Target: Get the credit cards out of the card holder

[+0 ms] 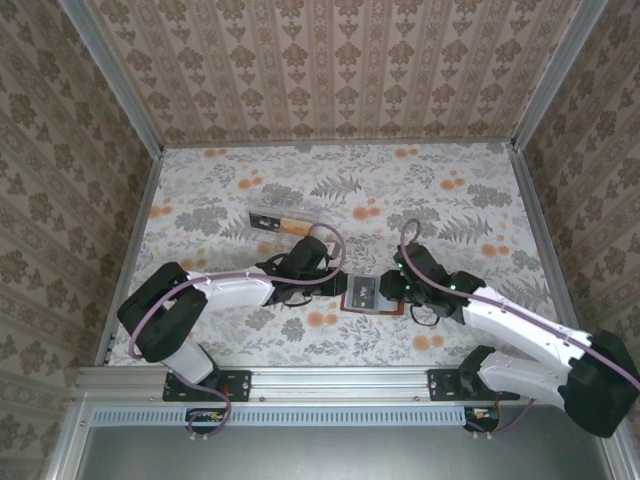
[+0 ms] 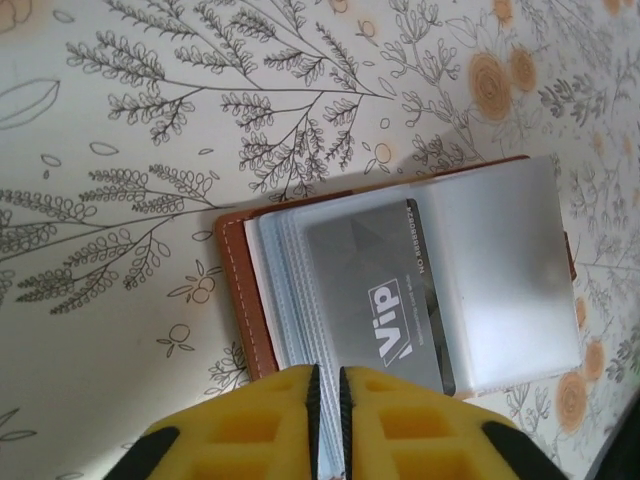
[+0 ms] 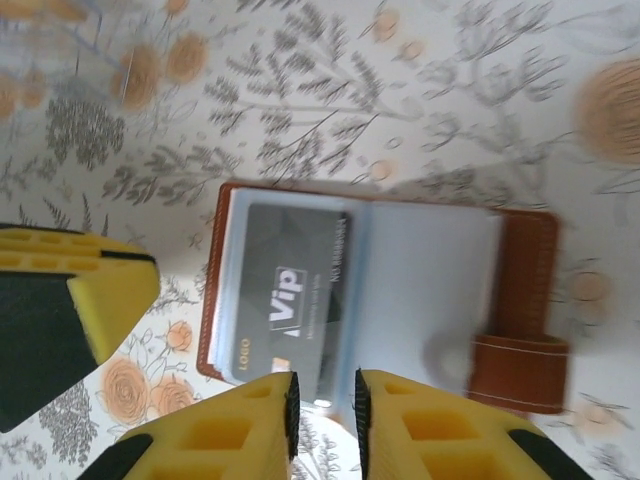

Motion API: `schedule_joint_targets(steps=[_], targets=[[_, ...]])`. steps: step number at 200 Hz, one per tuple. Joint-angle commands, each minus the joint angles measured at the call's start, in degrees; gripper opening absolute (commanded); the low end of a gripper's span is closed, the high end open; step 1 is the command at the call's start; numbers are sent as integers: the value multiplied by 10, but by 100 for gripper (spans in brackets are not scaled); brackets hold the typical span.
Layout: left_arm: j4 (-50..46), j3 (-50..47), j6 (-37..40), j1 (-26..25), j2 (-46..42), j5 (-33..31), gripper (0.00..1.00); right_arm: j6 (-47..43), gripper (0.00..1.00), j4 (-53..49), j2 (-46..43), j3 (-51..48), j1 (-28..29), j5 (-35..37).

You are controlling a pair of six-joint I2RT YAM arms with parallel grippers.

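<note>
The card holder (image 1: 362,293) lies open on the flowered table between my two grippers, its brown rim (image 2: 238,290) around a stack of clear sleeves. A dark grey credit card (image 2: 370,290) marked "Vip" sits in the top sleeve. My left gripper (image 2: 327,400) is nearly shut beside the near edge of the sleeves, at the card holder's left side (image 1: 335,283). From the right, my right gripper (image 1: 398,290) reaches the card holder (image 3: 525,290). Its jaws (image 3: 323,410) stand a narrow gap apart, with the lower end of the grey credit card (image 3: 290,290) and a sleeve edge in view below them.
A clear plastic oblong box (image 1: 280,220) with something tan inside lies behind the left arm. Patterned walls close the table at the back and both sides. My left gripper's yellow finger (image 3: 70,320) sits just left of the card holder.
</note>
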Motion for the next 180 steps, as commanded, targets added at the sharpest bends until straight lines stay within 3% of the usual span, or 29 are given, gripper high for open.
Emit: schedule_joint_targets(steps=[1,56,180], targets=[[18,5,-6,0,23,16,7,4,25,38,48,17,9,-43],[30,30,-10,-9,69,31,6,26,28,70,132,12,7,-67],[-6,33,-10,-18,89,5,7,39,27,127,173,-30,-42,-123]])
